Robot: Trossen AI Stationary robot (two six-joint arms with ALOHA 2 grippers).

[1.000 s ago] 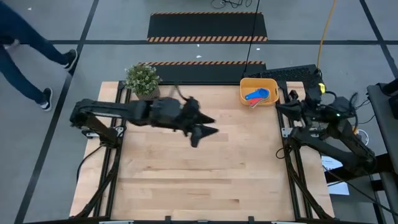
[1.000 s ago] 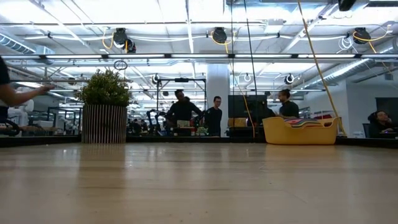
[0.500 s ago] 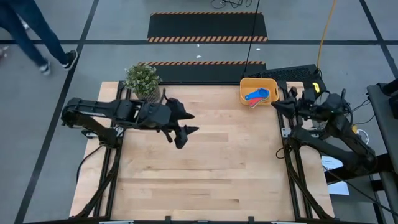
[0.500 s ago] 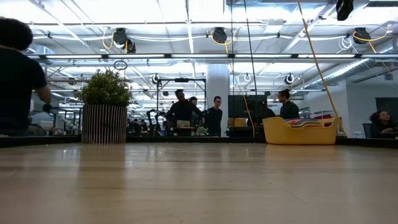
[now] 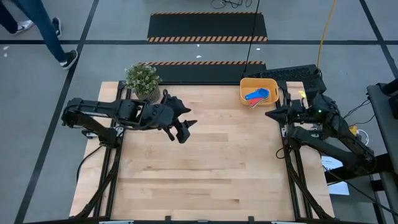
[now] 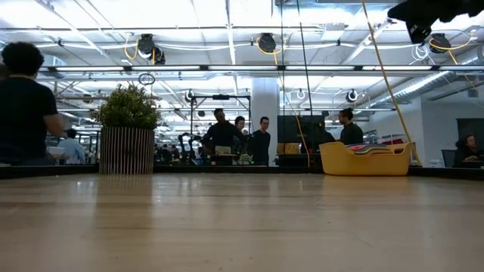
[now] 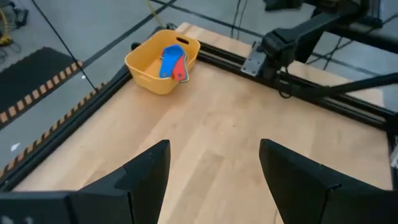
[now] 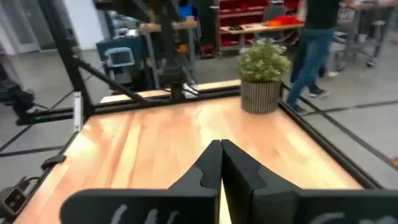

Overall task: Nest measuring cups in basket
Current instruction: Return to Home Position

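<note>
- The measuring cups (image 5: 256,96) lie nested inside the yellow basket (image 5: 243,92).
- My left claw (image 5: 182,130) hangs open and empty, well apart from the basket; I should fold it home smoothly.
- My right claw (image 5: 271,114), pinched closed, sits just beside the basket; I mustn't clip its rim.

Showing a potted plant (image 5: 143,79) standing at the surface's (image 5: 199,168) far left corner, a person (image 5: 68,58) stepping on the floor beyond
</note>
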